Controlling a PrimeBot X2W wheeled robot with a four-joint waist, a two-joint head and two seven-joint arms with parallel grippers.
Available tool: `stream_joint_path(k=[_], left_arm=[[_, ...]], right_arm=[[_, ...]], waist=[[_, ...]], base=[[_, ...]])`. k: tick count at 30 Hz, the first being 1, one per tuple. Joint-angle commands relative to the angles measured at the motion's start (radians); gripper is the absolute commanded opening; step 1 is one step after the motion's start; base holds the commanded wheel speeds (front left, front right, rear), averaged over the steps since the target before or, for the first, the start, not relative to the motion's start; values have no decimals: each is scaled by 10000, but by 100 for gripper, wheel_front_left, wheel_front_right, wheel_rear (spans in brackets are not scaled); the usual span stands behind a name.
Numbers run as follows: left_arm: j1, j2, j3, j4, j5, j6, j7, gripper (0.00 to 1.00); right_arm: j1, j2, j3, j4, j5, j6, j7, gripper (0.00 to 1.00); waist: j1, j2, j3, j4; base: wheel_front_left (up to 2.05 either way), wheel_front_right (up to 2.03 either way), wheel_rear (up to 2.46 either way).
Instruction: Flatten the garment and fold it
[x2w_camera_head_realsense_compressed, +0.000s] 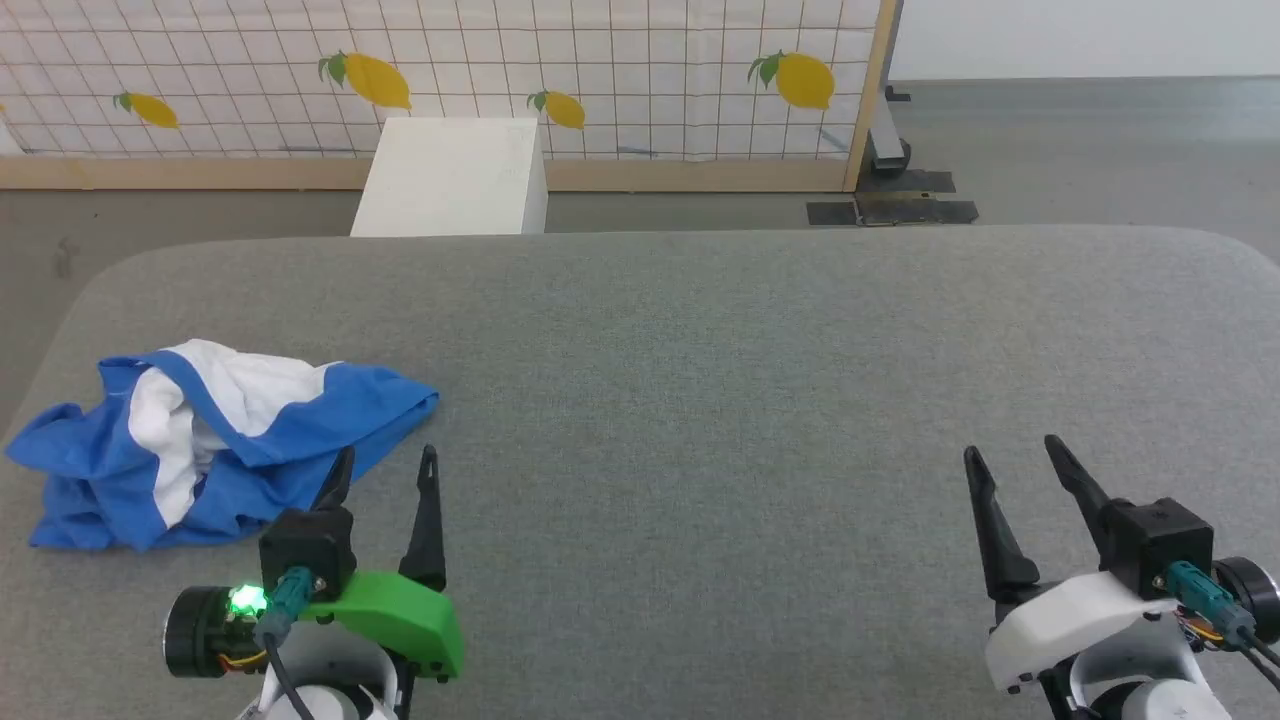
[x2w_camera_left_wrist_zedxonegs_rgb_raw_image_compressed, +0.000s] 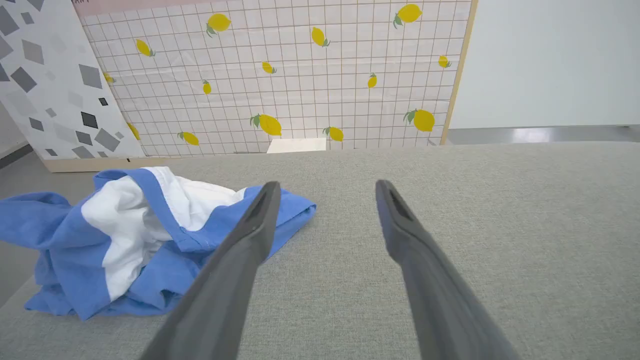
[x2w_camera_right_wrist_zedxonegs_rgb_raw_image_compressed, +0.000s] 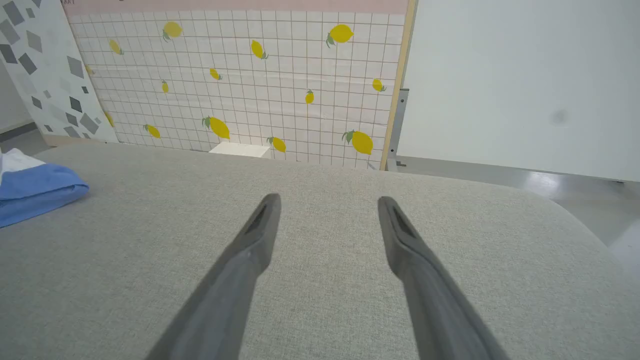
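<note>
Flattening not yet begun; the garment (x2w_camera_head_realsense_compressed: 215, 440) lies crumpled at the worktop's (x2w_camera_head_realsense_compressed: 700, 350) left edge.
Left gripper (x2w_camera_head_realsense_compressed: 388, 458), just beside it, and right gripper (x2w_camera_head_realsense_compressed: 1010, 448), well apart, hold their fingers wide and empty; the next move likely calls for pinching a blue hem.

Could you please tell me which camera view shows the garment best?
The head view: the garment lies whole, crumpled, seen from above. The left wrist view shows it closer, but one finger covers part. The right wrist view catches a corner.
</note>
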Motion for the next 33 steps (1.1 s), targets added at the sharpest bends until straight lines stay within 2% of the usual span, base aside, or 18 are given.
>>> stream_joint_path(k=[1, 17, 33], left_arm=[[88, -7, -59, -20, -65, 127, -97, 100], [157, -14, -225, -84, -357, 387, -466, 100], [314, -21, -398, -143, -662, 605, -798, 100]], right_arm=[[76, 1, -71, 10, 83, -2, -112, 100], [146, 2, -392, -105, 167, -5, -484, 100], [224, 4, -369, -215, 249, -7, -818, 100]], waist=[[1, 0, 5, 8], [0, 0, 30, 534], [0, 0, 62, 1742]], base=[[0, 0, 0], [0, 0, 0], [0, 0, 0]])
